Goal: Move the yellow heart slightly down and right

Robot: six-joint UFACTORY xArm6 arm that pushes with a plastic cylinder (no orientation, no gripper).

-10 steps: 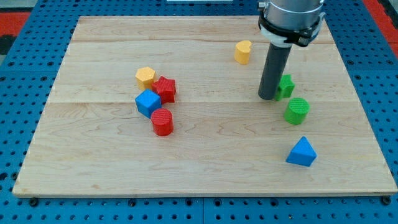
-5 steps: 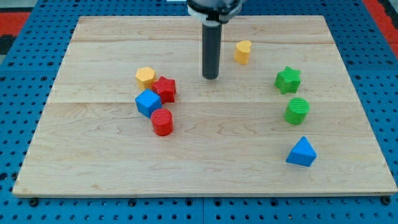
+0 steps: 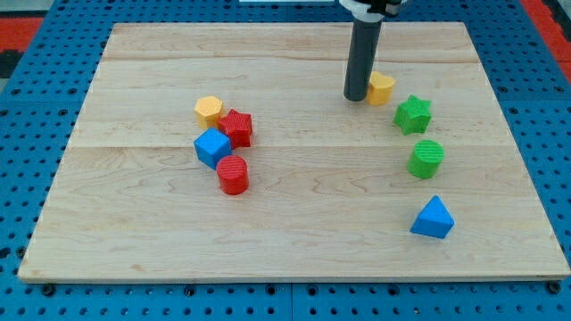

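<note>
The yellow heart (image 3: 382, 88) lies on the wooden board (image 3: 294, 241) in the upper right part of the view. My tip (image 3: 355, 96) rests on the board right against the heart's left side. The dark rod rises from there to the view's top. A green star (image 3: 413, 114) sits just below and right of the heart.
A green cylinder (image 3: 426, 159) and a blue triangle (image 3: 433, 218) lie below the star. At the view's left middle a yellow hexagon (image 3: 209, 110), red star (image 3: 237, 127), blue cube (image 3: 212, 147) and red cylinder (image 3: 233, 174) cluster together.
My tip swung from beside the green star to the left, then came back right against the yellow heart. The heart has slid right and a little down, closer to the green star.
</note>
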